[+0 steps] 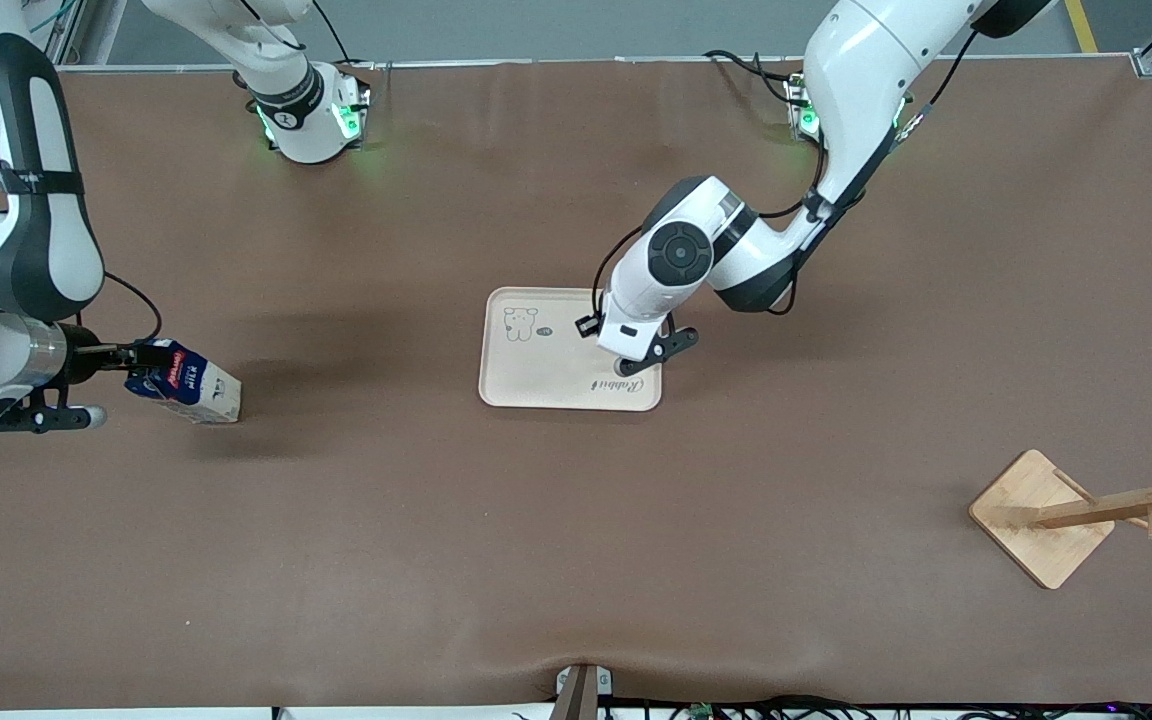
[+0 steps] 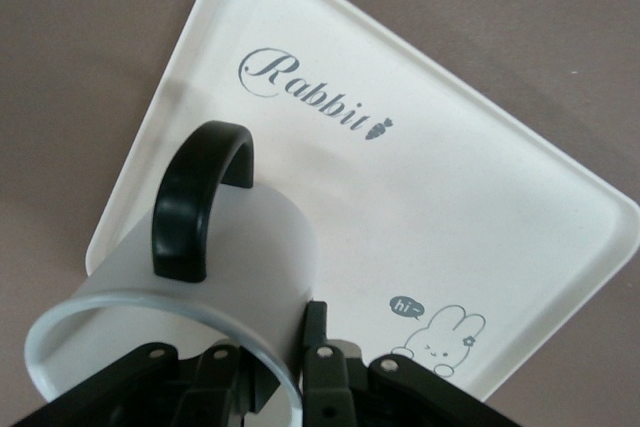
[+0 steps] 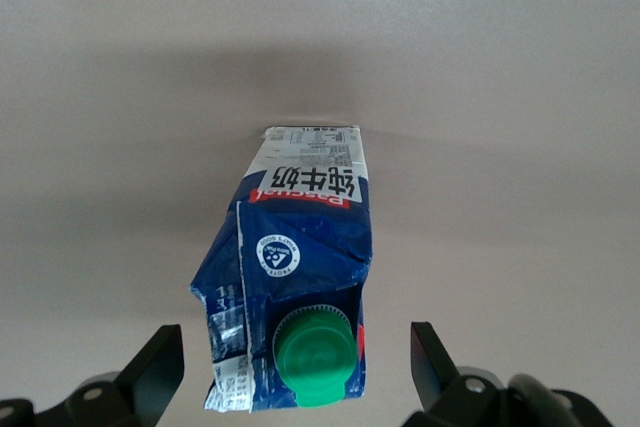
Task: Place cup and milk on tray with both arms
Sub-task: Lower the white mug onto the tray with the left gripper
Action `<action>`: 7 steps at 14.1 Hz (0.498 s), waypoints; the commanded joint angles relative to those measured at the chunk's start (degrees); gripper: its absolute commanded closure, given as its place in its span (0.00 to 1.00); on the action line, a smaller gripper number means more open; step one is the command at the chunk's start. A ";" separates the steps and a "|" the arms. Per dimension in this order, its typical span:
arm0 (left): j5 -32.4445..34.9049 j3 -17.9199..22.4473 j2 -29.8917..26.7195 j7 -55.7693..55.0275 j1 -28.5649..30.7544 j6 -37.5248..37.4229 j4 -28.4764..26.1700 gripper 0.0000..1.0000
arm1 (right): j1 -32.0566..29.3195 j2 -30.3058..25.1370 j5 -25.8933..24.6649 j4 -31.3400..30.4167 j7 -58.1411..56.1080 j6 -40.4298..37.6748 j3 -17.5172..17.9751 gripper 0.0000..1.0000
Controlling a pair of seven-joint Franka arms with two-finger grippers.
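The wooden rack (image 1: 1076, 510) stands nearest to the front camera, at the left arm's end of the table.

Farther from the camera, at the right arm's end, the milk (image 1: 186, 383) stands on the brown table (image 1: 576, 560), well apart from the tray. The right gripper (image 1: 136, 368) is at the top of the carton. In the right wrist view its 2 fingers (image 3: 150, 375) are spread wide, 1 on each side of the milk (image 3: 295, 287), and they do not touch it.

Near the middle of the table lies the tray (image 1: 526, 375). The left gripper (image 1: 626, 362) is over the tray's corner near the "Rabbit" lettering. In the left wrist view the left gripper (image 2: 275, 372) is clenched on the rim of the cup (image 2: 200, 297), 1 finger inside and 1 outside. The cup is over the tray (image 2: 480, 197); I cannot tell if it touches it.
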 commanded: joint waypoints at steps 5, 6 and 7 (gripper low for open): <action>1.62 1.41 4.08 -3.54 -0.93 -3.66 4.51 1.00 | -1.16 -1.54 0.87 -6.77 -1.15 12.32 0.69 0.00; 1.70 1.41 5.05 -4.24 -1.10 -5.24 6.01 1.00 | -1.16 -1.54 0.87 -6.77 -1.15 12.41 0.69 0.00; 1.70 1.50 5.49 -5.03 -1.71 -5.61 6.81 1.00 | -1.16 -1.54 0.87 -6.77 -1.15 12.41 0.69 0.00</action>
